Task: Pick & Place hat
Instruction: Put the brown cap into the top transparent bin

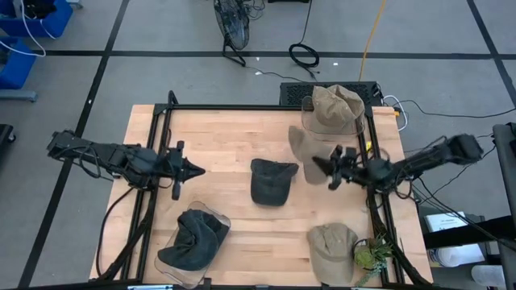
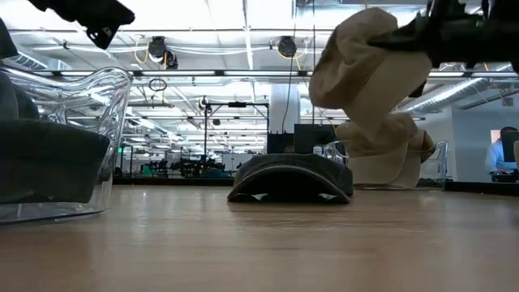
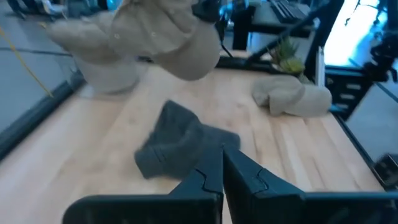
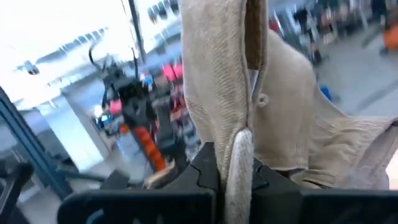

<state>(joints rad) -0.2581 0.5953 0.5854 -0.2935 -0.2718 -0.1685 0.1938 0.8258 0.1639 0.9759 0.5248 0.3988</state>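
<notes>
Pinched between the right gripper's (image 4: 230,168) dark fingers, the soft tan cloth cap (image 4: 249,81) hangs limp above the wooden table (image 1: 234,137), near the clear bin of tan hats (image 1: 334,109). It looks light and floppy, best held by its stiffer brim edge. Left gripper (image 1: 192,170) waits closed, holding nothing, beside the dark grey cap (image 1: 271,180).

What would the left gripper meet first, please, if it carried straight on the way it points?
Probably the dark cap lying mid-table: the left gripper points right toward it, though it rides above the table, so it might pass over.
</notes>
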